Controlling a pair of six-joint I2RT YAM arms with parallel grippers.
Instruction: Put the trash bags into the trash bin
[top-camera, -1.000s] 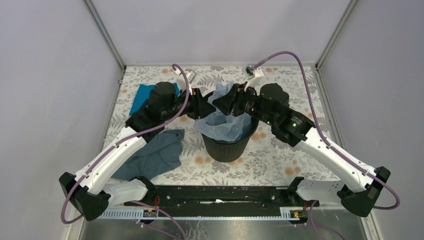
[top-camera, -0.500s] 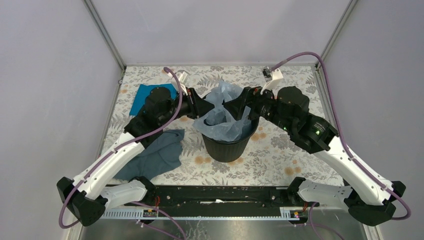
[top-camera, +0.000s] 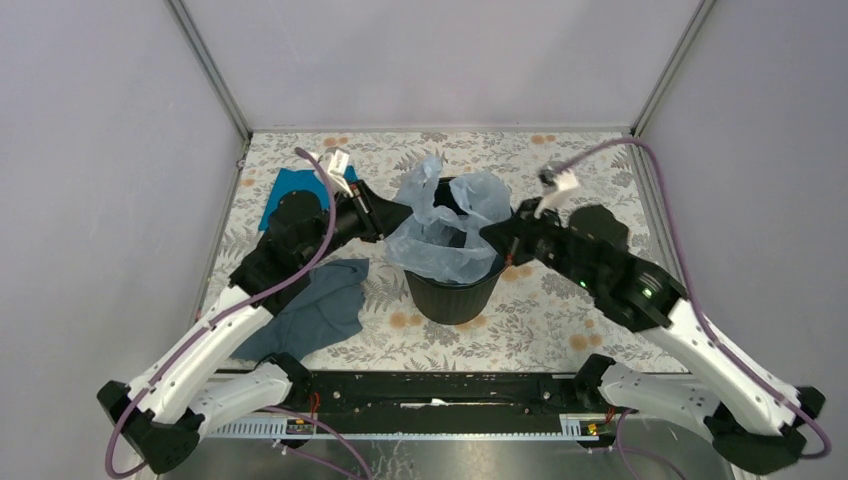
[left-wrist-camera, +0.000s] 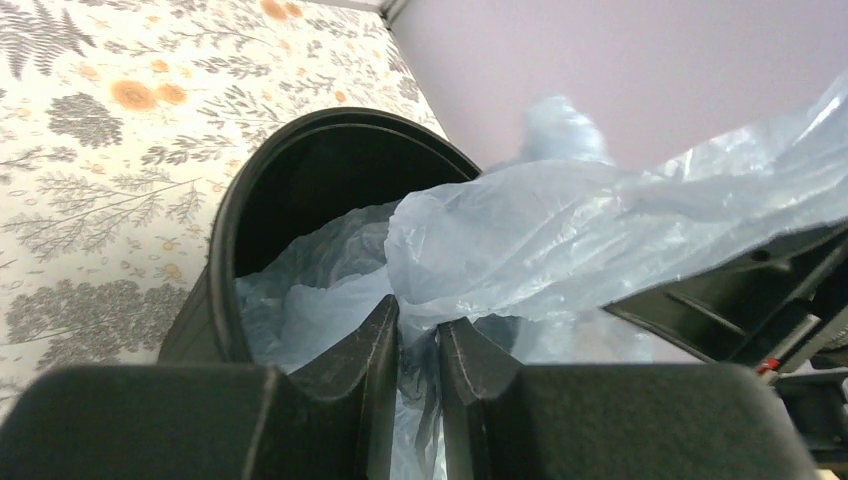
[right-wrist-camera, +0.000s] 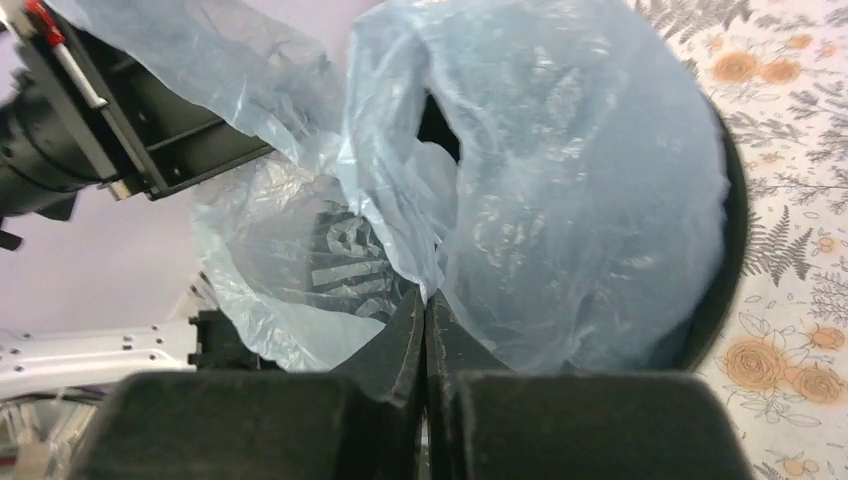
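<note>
While left gripper (left-wrist-camera: 418, 335) and right gripper (right-wrist-camera: 425, 322) pinch its edges, the trash bag (top-camera: 442, 250) spreads, seemingly slack, over the trash bin (top-camera: 455, 300).

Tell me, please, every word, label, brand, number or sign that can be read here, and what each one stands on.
No text can be read in any view.
The left cable tag, white: too small to read.
The right cable tag, white: too small to read.
The trash bin, the trash bag and the floral table cover: no lettering visible.
</note>
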